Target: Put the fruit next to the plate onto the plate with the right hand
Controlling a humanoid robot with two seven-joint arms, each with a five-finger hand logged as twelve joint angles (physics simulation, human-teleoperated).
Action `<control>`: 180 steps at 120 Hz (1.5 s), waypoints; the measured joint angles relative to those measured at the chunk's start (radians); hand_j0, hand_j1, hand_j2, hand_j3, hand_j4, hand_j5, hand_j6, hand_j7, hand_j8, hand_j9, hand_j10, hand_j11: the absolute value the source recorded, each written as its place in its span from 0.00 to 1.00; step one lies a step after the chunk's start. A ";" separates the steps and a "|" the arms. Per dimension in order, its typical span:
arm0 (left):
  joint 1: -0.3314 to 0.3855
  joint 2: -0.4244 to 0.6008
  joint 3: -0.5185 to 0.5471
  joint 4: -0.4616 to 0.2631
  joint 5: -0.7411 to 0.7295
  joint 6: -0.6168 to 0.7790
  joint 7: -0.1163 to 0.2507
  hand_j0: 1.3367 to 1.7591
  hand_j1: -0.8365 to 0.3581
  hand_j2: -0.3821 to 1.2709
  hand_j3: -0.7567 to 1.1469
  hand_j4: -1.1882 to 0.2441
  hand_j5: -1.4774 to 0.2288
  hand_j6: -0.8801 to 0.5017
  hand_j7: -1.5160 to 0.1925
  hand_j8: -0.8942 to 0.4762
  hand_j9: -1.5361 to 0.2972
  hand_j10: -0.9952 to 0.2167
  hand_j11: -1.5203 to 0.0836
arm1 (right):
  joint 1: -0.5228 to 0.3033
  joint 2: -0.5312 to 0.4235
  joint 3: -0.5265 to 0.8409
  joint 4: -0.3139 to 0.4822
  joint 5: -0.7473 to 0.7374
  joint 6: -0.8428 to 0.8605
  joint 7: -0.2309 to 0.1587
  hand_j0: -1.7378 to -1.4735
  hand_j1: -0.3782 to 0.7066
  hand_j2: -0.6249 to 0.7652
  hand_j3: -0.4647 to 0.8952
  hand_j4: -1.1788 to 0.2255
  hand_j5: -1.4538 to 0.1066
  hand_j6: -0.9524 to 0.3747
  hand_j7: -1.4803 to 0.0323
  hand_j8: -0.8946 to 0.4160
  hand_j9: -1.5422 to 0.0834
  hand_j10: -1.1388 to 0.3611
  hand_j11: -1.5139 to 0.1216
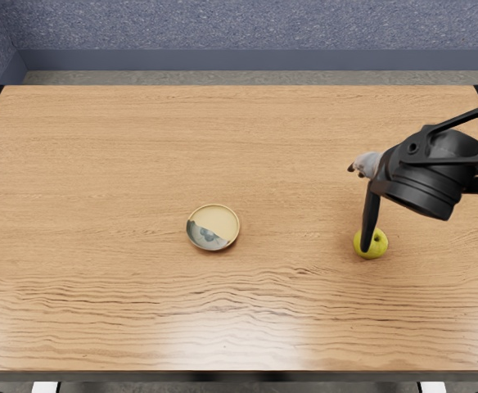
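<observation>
The little green apple (378, 245) sits at six o'clock right under the right hand (372, 190), whose fingers are wide and hold nothing, and the plate (220, 216) is far off at nine o'clock.

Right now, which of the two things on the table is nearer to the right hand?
The yellow-green fruit: a finger of the right hand points down at it. The plate lies apart, further left.
</observation>
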 joint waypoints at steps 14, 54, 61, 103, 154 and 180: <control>0.000 0.000 0.000 0.000 0.000 0.000 0.000 0.76 0.99 0.23 0.40 0.83 0.87 0.64 0.89 0.65 0.84 0.82 0.95 | -0.036 0.000 -0.003 -0.005 0.000 -0.004 0.000 0.30 0.07 0.44 0.34 0.81 0.90 0.69 0.95 0.65 0.92 0.73 0.89; 0.000 0.000 0.000 0.000 0.000 0.000 0.000 0.76 0.99 0.23 0.40 0.83 0.87 0.64 0.89 0.65 0.84 0.82 0.95 | -0.119 0.022 -0.011 -0.036 0.001 -0.139 0.000 0.30 0.16 0.43 0.34 0.75 0.83 0.62 0.87 0.59 0.85 0.68 0.83; 0.000 0.000 0.000 0.000 0.000 0.000 0.000 0.76 0.99 0.23 0.40 0.83 0.87 0.64 0.89 0.65 0.84 0.82 0.95 | -0.132 0.031 -0.011 -0.041 0.001 -0.165 0.000 0.30 0.17 0.43 0.34 0.75 0.82 0.62 0.87 0.58 0.84 0.67 0.82; 0.000 0.000 0.000 0.000 0.000 0.000 0.000 0.76 0.99 0.23 0.40 0.83 0.87 0.64 0.89 0.65 0.84 0.82 0.95 | -0.170 0.069 -0.011 -0.038 0.001 -0.198 0.000 0.30 0.19 0.43 0.34 0.74 0.81 0.61 0.85 0.57 0.83 0.66 0.81; 0.000 0.000 0.000 0.000 0.000 0.000 0.000 0.76 0.99 0.23 0.40 0.83 0.87 0.64 0.89 0.65 0.84 0.82 0.95 | -0.184 0.086 -0.016 -0.036 0.002 -0.199 0.000 0.30 0.35 0.41 0.34 0.63 0.69 0.50 0.73 0.46 0.72 0.56 0.69; 0.000 0.000 0.000 0.000 0.000 0.000 0.000 0.76 0.99 0.23 0.40 0.83 0.87 0.64 0.89 0.65 0.84 0.82 0.95 | -0.185 0.086 -0.019 -0.036 0.003 -0.199 0.000 0.30 0.42 0.40 0.34 0.58 0.63 0.45 0.67 0.41 0.66 0.52 0.64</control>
